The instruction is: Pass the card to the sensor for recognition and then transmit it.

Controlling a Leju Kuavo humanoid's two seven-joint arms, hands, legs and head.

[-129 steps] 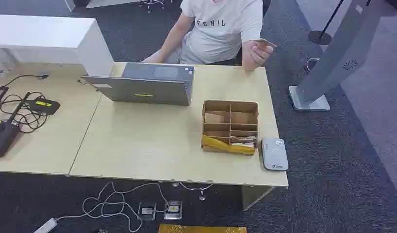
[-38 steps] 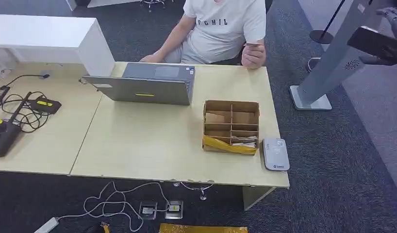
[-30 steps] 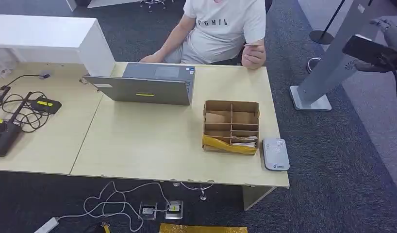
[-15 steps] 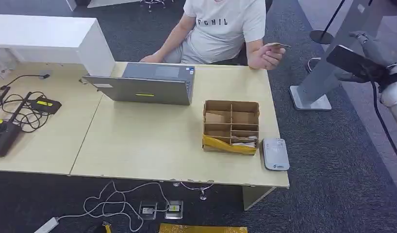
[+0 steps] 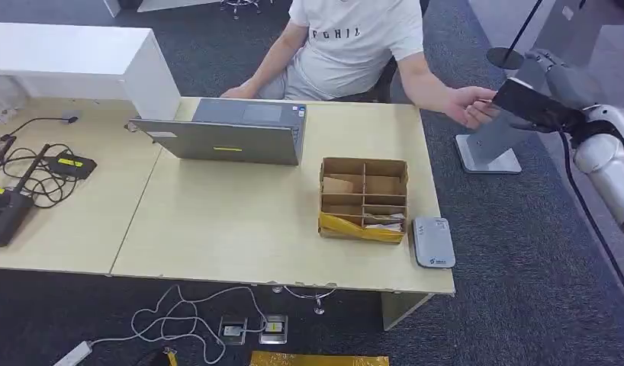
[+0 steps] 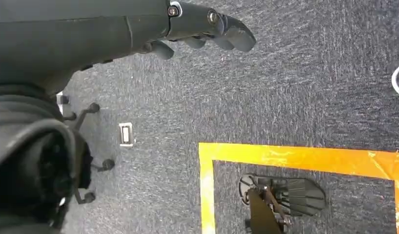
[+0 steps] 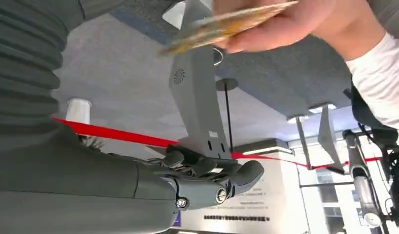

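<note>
A person's hand (image 7: 295,22) holds out a yellowish card (image 7: 227,25) just past my right hand's fingers (image 7: 212,178), which are stretched out with nothing in them. In the head view that person's hand (image 5: 471,105) reaches past the table's far right corner, right up against my raised right hand (image 5: 534,97); the card is hidden there. The grey card sensor (image 5: 432,242) lies flat at the table's near right corner. My left hand (image 6: 202,24) hangs over the carpet, fingers loose and apart, holding nothing.
A divided cardboard box (image 5: 363,198) stands beside the sensor, and a grey laptop (image 5: 233,131) sits further back. A slanted grey kiosk (image 5: 486,156) stands on the carpet right behind my right hand. Cables and devices (image 5: 34,175) lie at the table's left end.
My right arm has come in from the upper right and swung up and left. The person's hand has moved the card from near the chest out to my right hand.
</note>
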